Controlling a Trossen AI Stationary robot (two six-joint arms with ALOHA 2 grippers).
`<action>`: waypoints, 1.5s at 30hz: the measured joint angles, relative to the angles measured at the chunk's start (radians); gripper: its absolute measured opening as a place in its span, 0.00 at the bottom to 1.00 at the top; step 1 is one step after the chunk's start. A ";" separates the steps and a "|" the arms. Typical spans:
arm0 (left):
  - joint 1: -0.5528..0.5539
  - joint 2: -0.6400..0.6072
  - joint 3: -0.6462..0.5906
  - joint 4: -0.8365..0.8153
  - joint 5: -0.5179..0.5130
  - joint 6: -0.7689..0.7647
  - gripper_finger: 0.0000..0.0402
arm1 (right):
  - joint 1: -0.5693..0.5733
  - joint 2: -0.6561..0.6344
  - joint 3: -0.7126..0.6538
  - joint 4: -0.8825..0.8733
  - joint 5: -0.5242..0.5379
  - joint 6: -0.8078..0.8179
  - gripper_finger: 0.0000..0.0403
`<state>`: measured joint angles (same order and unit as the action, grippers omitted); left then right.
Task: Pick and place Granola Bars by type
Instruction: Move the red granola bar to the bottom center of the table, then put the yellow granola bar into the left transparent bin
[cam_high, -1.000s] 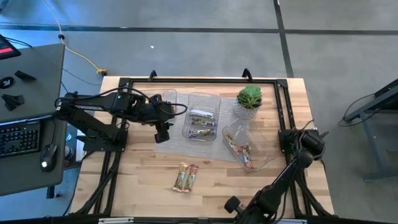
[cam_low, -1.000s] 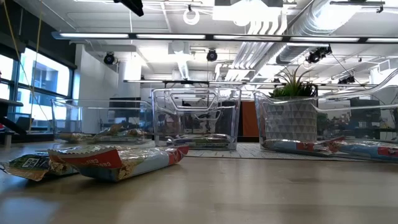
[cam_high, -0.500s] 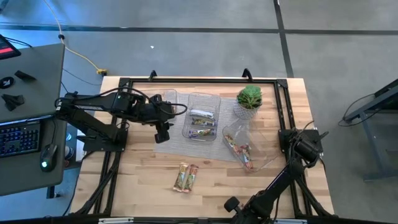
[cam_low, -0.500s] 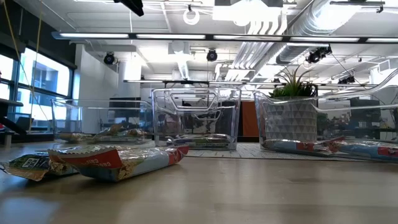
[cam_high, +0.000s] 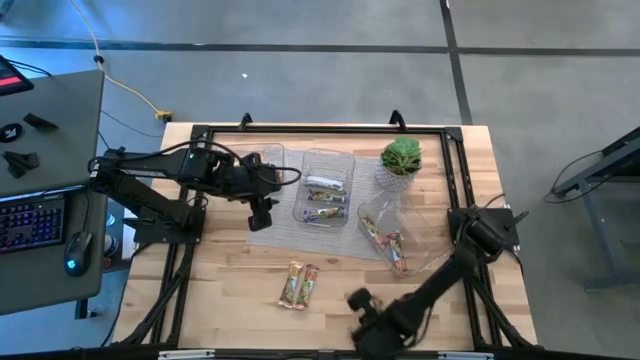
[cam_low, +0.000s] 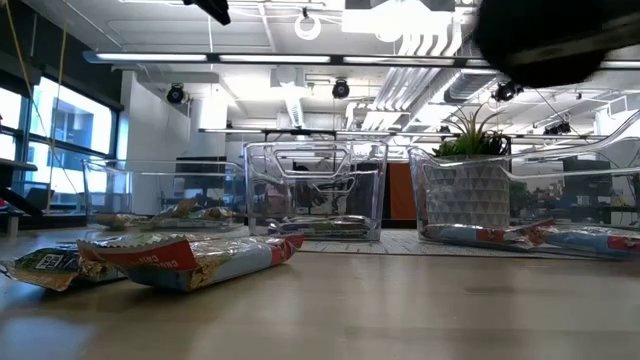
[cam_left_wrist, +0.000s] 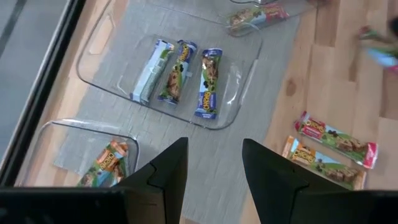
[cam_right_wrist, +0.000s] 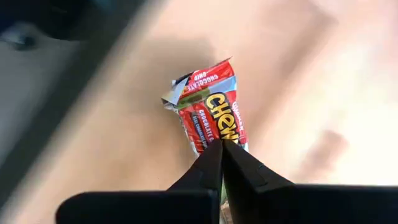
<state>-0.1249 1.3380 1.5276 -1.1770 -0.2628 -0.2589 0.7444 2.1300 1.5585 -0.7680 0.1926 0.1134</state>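
Three clear trays sit on a grey mat (cam_high: 300, 235) toward the far side of the wooden table (cam_high: 230, 285): the left tray (cam_high: 268, 160), near the far-left corner, holds at least one tan-wrapped bar (cam_left_wrist: 104, 163); the middle tray (cam_high: 325, 188) holds three bars (cam_left_wrist: 180, 73) side by side, in pale green, yellow-green and blue wrappers; the right tray (cam_high: 400, 238), tilted and skewed toward the right edge, holds several more bars (cam_high: 388, 245) in mixed wrappers. Just beyond that tray, by the far edge, stands a small potted plant (cam_high: 400, 160) in a white pot. Two red-and-tan bars (cam_high: 298, 286) lie side by side on bare wood near the front edge, a little left of centre and well apart from the trays. The left gripper (cam_high: 261, 212) hangs over the mat between the left and middle trays; its wrist view shows the dark fingers (cam_left_wrist: 166, 171) parted with nothing between them. The right gripper (cam_high: 357, 300) is low over the table near the front edge, to the right of the two loose bars; its fingers (cam_right_wrist: 221, 165) are pressed together, and a red Chewy chocolate-chip bar (cam_right_wrist: 208, 115) shows directly beyond their tips, though whether the wrapper is pinched between them cannot be told. From table height the right arm shows only as a dark blur at the upper right.
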 joint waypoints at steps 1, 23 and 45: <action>0.000 0.000 0.000 0.000 0.008 0.000 0.37 | -0.018 0.000 0.000 -0.011 0.020 -0.007 0.00; -0.286 -0.005 -0.357 0.230 0.113 -0.419 0.37 | -0.170 -0.216 -0.003 0.051 0.305 -0.113 0.00; -0.405 0.262 -0.590 0.820 0.072 -0.633 0.37 | -0.269 -0.251 -0.002 0.119 0.217 -0.111 0.00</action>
<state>-0.5303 1.6003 0.9375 -0.3566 -0.1904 -0.8918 0.4758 1.8793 1.5566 -0.6490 0.4095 0.0021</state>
